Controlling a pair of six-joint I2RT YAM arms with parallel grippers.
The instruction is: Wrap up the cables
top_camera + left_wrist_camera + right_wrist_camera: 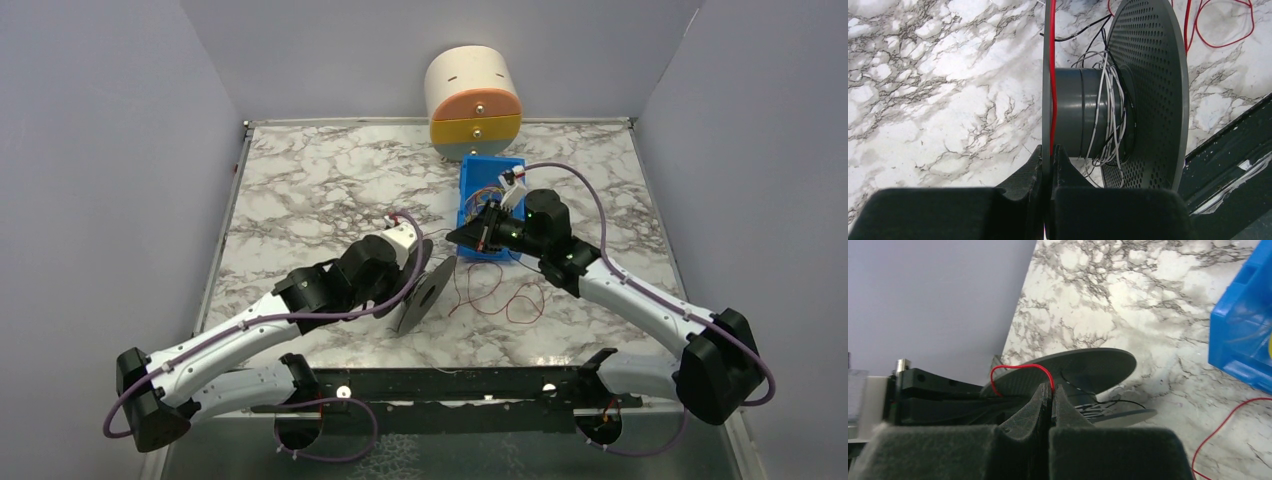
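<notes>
A dark grey spool (420, 296) stands on edge in the middle of the table. My left gripper (1050, 151) (427, 263) is shut on its near flange (1046, 75). The thin red cable (1052, 75) runs along that flange and down between the fingers. White and black wires sit wound on the hub (1075, 115), and beyond them is the perforated far flange (1153, 85). My right gripper (1052, 388) (453, 237) is shut on the red cable (1020, 366), which arcs over to the spool (1088, 362). Loose red loops (495, 296) lie on the marble to the right of the spool.
A blue bin (490, 190) (1243, 325) with wires in it sits just behind my right gripper. A round cream and orange drawer unit (473, 100) stands at the back wall. A black rail (450, 385) runs along the near table edge.
</notes>
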